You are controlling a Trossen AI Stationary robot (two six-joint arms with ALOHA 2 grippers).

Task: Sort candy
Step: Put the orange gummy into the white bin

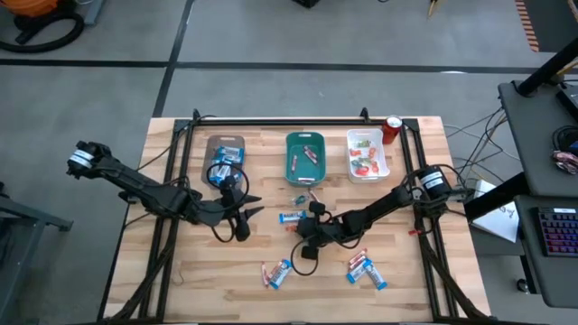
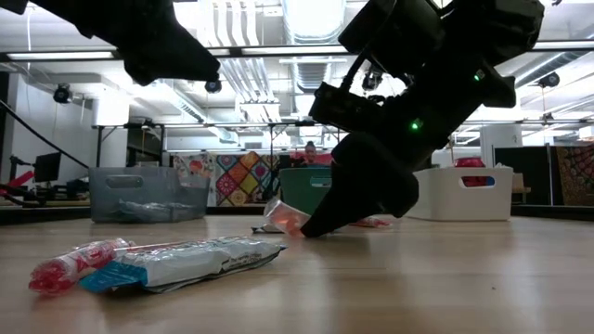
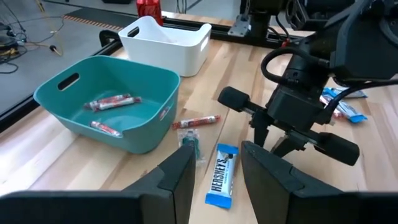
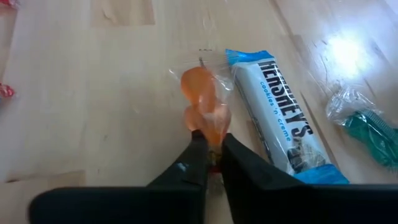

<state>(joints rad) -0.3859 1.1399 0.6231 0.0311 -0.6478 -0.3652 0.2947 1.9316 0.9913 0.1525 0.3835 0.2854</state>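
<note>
An orange sweet in a clear wrapper (image 4: 204, 102) lies beside a blue-and-white bar (image 4: 283, 121) at the table's middle, and my right gripper (image 4: 211, 146) is shut on it. In the high view the bar (image 1: 291, 217) sits between my two grippers. My left gripper (image 3: 214, 165) is open and hovers just left of the bar (image 3: 222, 177), touching nothing. A green piece (image 3: 191, 144) and a red stick (image 3: 196, 122) lie by the teal tray (image 3: 68, 84), which holds red sticks (image 3: 112, 101). More wrapped bars and sticks (image 1: 275, 273) (image 1: 366, 268) lie near the table's near edge. My right gripper pinches the orange sweet's near end (image 4: 212, 132) between its two fingertips (image 4: 198, 149). The fingers come slanting down from the table's right. In the low view the sweet (image 2: 283, 215) sits at table level in front of the fingertips; whether it is clear of the wood does not show.
Brown tray (image 1: 226, 155), teal tray (image 1: 305, 171) and white tray (image 1: 368, 171) stand in a row along the far side, with a red can (image 1: 393, 129) at the far right corner. Black frame rails (image 1: 172, 244) run down both table sides.
</note>
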